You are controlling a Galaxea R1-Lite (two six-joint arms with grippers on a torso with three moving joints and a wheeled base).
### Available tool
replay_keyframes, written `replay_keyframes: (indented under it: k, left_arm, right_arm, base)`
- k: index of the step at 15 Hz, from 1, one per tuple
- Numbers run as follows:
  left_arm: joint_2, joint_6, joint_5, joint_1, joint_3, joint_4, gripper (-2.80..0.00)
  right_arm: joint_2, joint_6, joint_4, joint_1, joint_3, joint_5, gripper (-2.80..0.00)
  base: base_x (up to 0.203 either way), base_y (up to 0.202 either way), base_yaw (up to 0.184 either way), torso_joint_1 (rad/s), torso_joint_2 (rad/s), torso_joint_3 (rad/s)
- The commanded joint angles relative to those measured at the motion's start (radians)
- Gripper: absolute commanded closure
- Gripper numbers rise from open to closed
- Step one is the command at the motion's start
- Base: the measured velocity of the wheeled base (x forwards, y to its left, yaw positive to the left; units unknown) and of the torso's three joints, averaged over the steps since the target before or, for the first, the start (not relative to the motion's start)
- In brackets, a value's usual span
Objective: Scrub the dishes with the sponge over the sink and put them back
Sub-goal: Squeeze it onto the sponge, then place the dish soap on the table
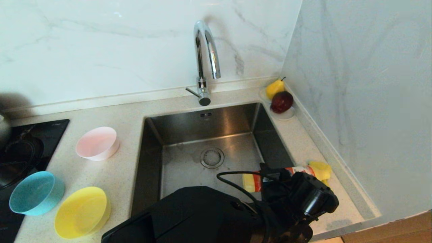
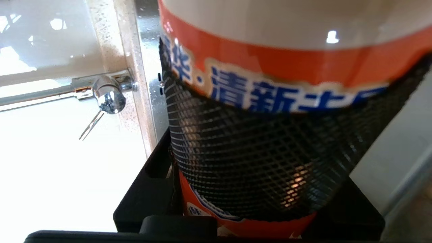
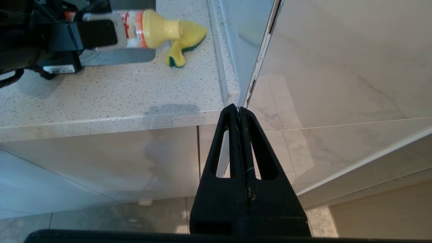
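Observation:
Three bowls stand on the counter left of the sink (image 1: 209, 123): pink (image 1: 97, 143), light blue (image 1: 35, 192) and yellow (image 1: 82, 212). My left gripper (image 1: 275, 179) reaches across the sink's front right corner. It is shut on a detergent bottle (image 2: 270, 84) with an orange label, held lying level. The bottle's yellow cap (image 3: 158, 28) points at the yellow-green sponge (image 3: 189, 35), which lies crumpled on the counter right of the sink (image 1: 325, 175). My right gripper (image 3: 239, 111) hangs shut and holds nothing, above the counter's front edge.
A curved chrome tap (image 1: 206, 57) rises behind the sink. A white saucer (image 1: 285, 116) with a pear and a red apple sits in the back right corner. A black hob (image 1: 20, 152) lies at the far left. A marble wall closes the right side.

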Motion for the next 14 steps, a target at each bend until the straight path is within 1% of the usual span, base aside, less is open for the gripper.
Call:
replay_keyframes:
  k: [1,2,6,8,10,11,14]
  left_arm:
    - [0.001,0.0,0.007,0.002,-0.02,-0.01,0.0]
    - [-0.004,-0.01,0.007,0.002,-0.021,-0.012,0.0]
    - [-0.041,-0.101,0.004,0.002,-0.004,-0.03,0.0]
    - [-0.063,-0.16,0.002,0.002,-0.001,-0.036,0.0]
    - [-0.083,-0.254,0.001,0.001,-0.001,-0.039,0.0]
    - [-0.096,-0.288,0.004,0.002,-0.002,-0.04,0.0]
    - [-0.126,-0.337,-0.008,0.008,-0.037,-0.042,0.0]
  right_arm:
    - [0.0,-0.001,0.0,0.0,0.002,-0.001,0.0]
    - [0.0,-0.001,0.0,0.0,0.0,0.0,0.0]
    - [0.0,-0.001,0.0,0.0,0.0,0.0,0.0]
    - [0.0,-0.001,0.0,0.0,0.0,-0.001,0.0]
    - [0.0,-0.001,0.0,0.0,0.002,0.0,0.0]
    - [0.0,-0.001,0.0,0.0,0.001,-0.001,0.0]
    - [0.0,-0.001,0.0,0.0,0.002,-0.001,0.0]
  base:
    - [0.0,0.0,0.0,0.0,0.0,0.0]
    - [0.0,0.0,0.0,0.0,0.0,0.0]
    - [0.0,0.0,0.0,0.0,0.0,0.0]
    - [0.0,0.0,0.0,0.0,0.0,0.0]
    - [0.0,0.0,0.0,0.0,0.0,0.0]
    - [0.0,0.0,0.0,0.0,0.0,0.0]
    - [0.0,0.0,0.0,0.0,0.0,0.0]
